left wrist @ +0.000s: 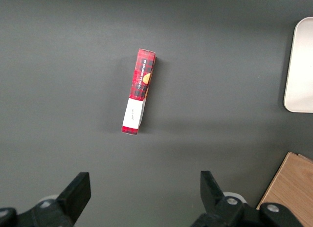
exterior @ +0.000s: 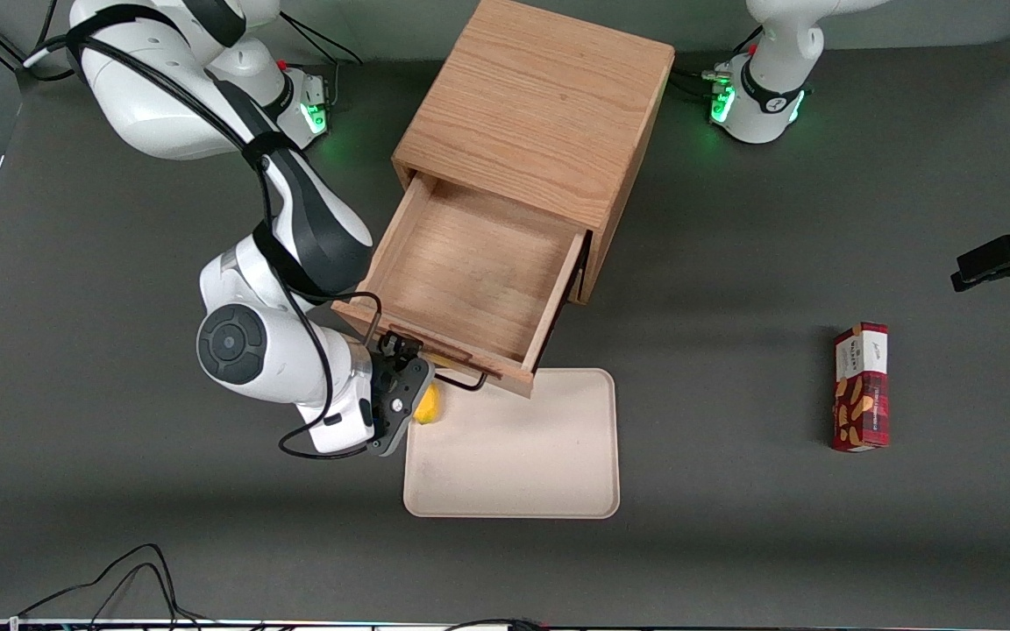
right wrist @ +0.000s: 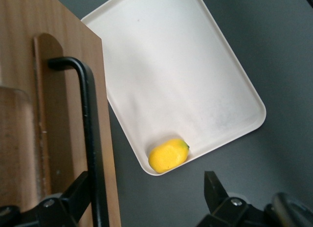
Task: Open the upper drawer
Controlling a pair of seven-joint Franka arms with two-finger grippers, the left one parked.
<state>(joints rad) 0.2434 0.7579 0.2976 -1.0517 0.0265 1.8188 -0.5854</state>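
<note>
- Oak-coloured wood makes up the boxy cabinet (exterior: 549, 114), which stands on the dark grey table (exterior: 119, 526) between the two arm bases.
- Its upper drawer (exterior: 470, 272) is pulled well out toward the front camera, and its bare wooden floor shows with nothing lying in it.
- The drawer's front panel overhangs the edge of a cream tray (exterior: 514, 456) that lies on the table nearer the camera.
- A black bar handle (right wrist: 90, 134) runs along that front panel, standing off the wood on bent ends.
- The gripper (exterior: 401, 379) sits at the working arm's end of the drawer front, right at the handle.
- In the right wrist view its two black fingers (right wrist: 215, 192) are spread apart, one on each side of the bar; they grip nothing, and the handle passes just beside one finger.
- A small yellow fruit (right wrist: 168, 155), lemon-like, lies in a corner of the tray, close under the gripper.
- A red plaid snack box (exterior: 861, 386) lies flat on the table toward the parked arm's end, well apart from the tray and the cabinet.
</note>
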